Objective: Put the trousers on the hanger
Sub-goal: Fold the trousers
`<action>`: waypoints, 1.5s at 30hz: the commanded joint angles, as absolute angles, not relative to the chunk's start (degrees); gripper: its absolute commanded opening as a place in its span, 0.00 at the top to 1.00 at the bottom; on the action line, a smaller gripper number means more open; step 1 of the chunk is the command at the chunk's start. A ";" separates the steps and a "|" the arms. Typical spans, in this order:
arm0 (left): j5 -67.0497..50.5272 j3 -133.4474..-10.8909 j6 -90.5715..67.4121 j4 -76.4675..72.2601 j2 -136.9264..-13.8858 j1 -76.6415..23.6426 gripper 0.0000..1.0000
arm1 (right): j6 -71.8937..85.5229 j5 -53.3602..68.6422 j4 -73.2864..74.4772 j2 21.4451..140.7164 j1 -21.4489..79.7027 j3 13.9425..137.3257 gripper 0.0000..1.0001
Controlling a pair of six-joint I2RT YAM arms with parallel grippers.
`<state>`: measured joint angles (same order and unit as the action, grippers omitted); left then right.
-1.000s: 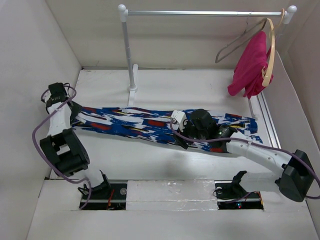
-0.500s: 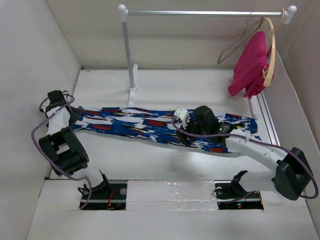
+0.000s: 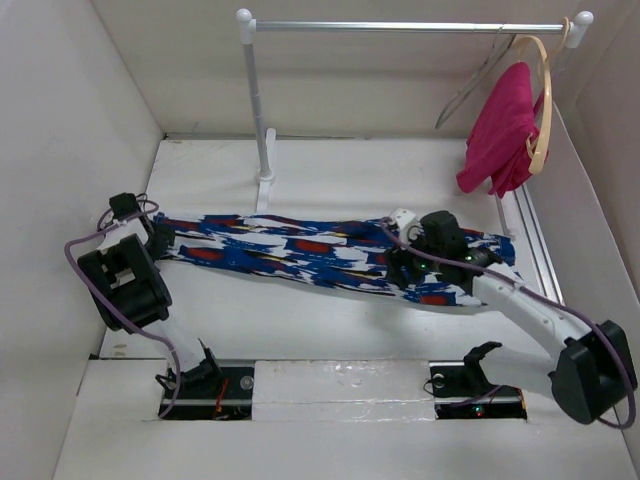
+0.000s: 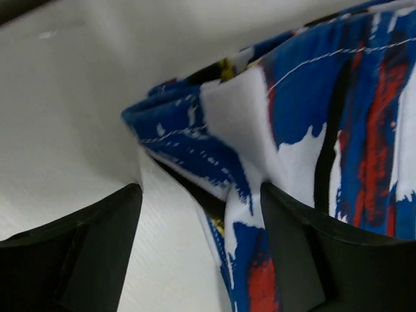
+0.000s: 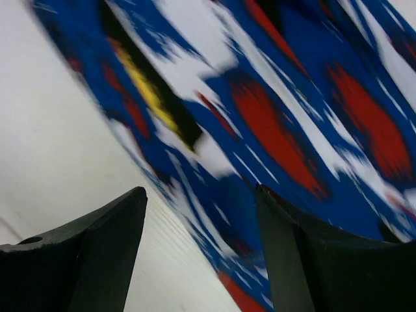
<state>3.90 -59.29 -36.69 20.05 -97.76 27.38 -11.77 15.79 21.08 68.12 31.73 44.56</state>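
The trousers [image 3: 300, 248] lie flat and stretched across the table, left to right. My left gripper [image 3: 158, 238] is open at their left end. In the left wrist view the folded fabric edge [image 4: 338, 117] sits between its open jaws [image 4: 198, 253], against the right finger [image 4: 292, 253]. My right gripper [image 3: 400, 268] is open, low over the right part of the trousers. In the right wrist view its jaws [image 5: 201, 260] straddle the near edge of the fabric [image 5: 273, 97]. The wire hanger [image 3: 470, 88] hangs on the rail at the far right.
A clothes rail [image 3: 400, 27] on a white post [image 3: 258, 110] spans the back. A wooden hanger [image 3: 543, 110] with a pink garment [image 3: 500, 135] hangs beside the wire hanger. White walls close in on the left, back and right.
My right gripper has slid to the right along the trousers. My left gripper has moved down and right, closer onto the trousers' left end. The right stays open; the left has opened wider and is now starting to close.
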 commanded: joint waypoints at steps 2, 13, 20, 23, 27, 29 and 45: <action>3.42 -60.38 -36.75 15.65 -100.11 27.42 0.51 | -6.25 13.27 28.46 56.20 19.46 38.68 0.26; 5.89 -62.23 -32.79 18.97 -97.06 27.42 1.00 | -6.24 14.07 35.67 44.39 6.43 36.74 0.26; 17.72 -58.28 -32.78 27.41 -86.40 27.42 1.00 | -8.96 16.43 38.67 44.47 -1.49 36.74 0.25; 21.35 -57.22 -31.91 31.37 -82.63 27.42 1.00 | -9.05 15.30 39.02 44.91 -0.62 39.11 0.25; 23.55 -57.04 -32.25 35.32 -78.49 27.42 1.00 | -9.23 13.62 40.07 45.61 1.22 41.48 0.25; 22.86 -57.22 -32.43 37.34 -77.52 27.42 1.00 | -9.49 12.49 40.78 45.70 1.85 42.10 0.25; -7.55 -64.52 -35.24 25.26 -71.80 -1.90 0.44 | -4.67 15.55 41.05 48.16 -6.90 43.33 0.26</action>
<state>0.99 -65.95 -34.39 32.29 -72.86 6.22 -7.51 13.10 42.87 48.47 -1.32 41.21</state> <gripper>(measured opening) 0.562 0.740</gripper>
